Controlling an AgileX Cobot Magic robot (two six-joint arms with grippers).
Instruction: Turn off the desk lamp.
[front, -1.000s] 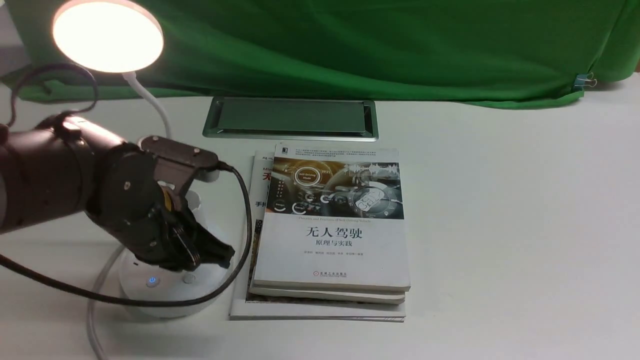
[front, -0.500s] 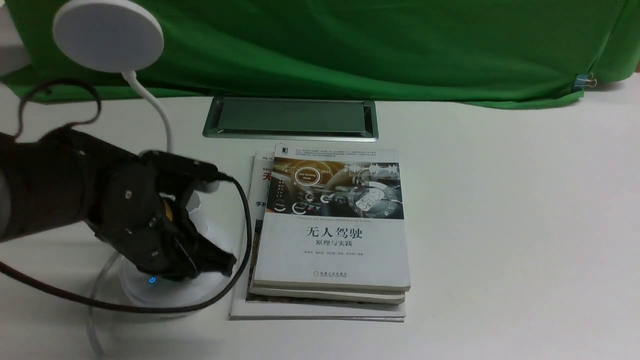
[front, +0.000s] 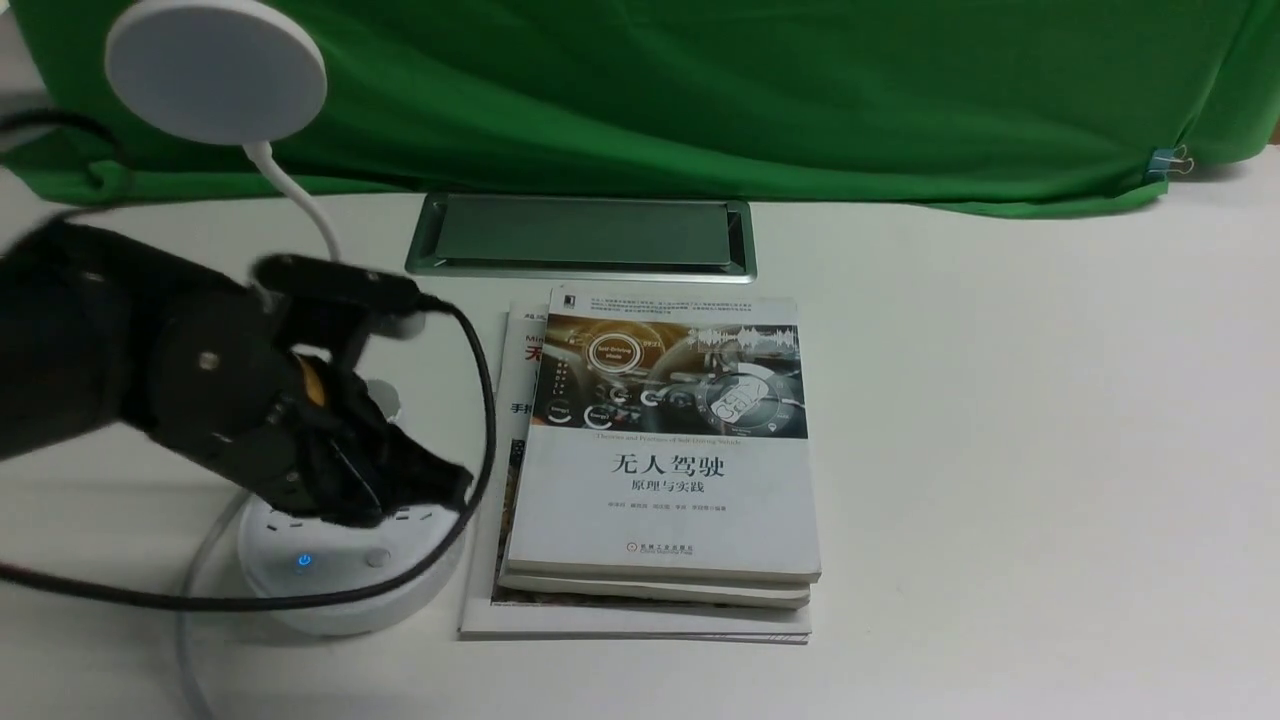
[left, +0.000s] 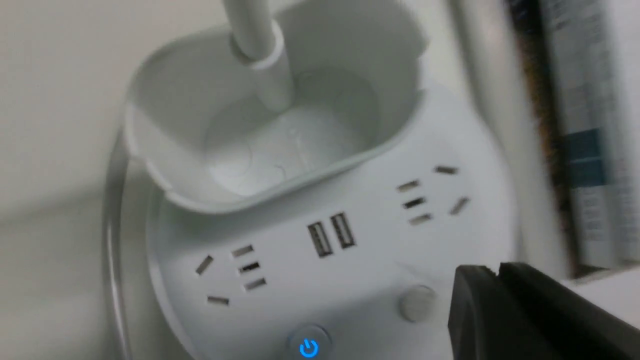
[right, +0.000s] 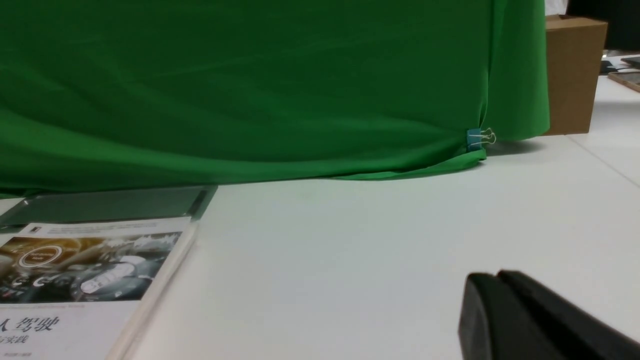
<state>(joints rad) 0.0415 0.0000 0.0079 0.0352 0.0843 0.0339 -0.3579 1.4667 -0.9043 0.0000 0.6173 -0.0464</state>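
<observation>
The desk lamp (front: 335, 595) stands at the near left of the tabletop (front: 1000, 450), and its disc head (front: 215, 70) looks dark, so the task seems done and the danger lies in undoing it. The left pincer (front: 450, 490), its jaws pressed together on nothing, hangs low over the round base, with its tip just beside the grey button (left: 417, 302). Whether it touches the plastic cannot be told. Any fresh dip onto that button would probably light the lamp again, and a slip toward the blue-lit power button (left: 309, 346) might switch something else. The arm's black cable (front: 490, 420) loops down around the front of the base. If the arm pulls away sharply, that loop could catch the base and drag or tip the lamp, and the thin neck (left: 252, 30) rising from the cup-shaped holder (left: 300, 150) passes close behind the wrist and could be knocked. A stack of books (front: 665, 450) lies just beside the base on its right, so a retreat that way is blocked and straight up looks the safest way out. The right pincer (right: 495, 287) rests low over bare tabletop well apart from the lamp, jaws together and holding nothing. A recessed metal hatch (front: 580, 235) and a green cloth (front: 700, 90) lie farther back, out of the way.
</observation>
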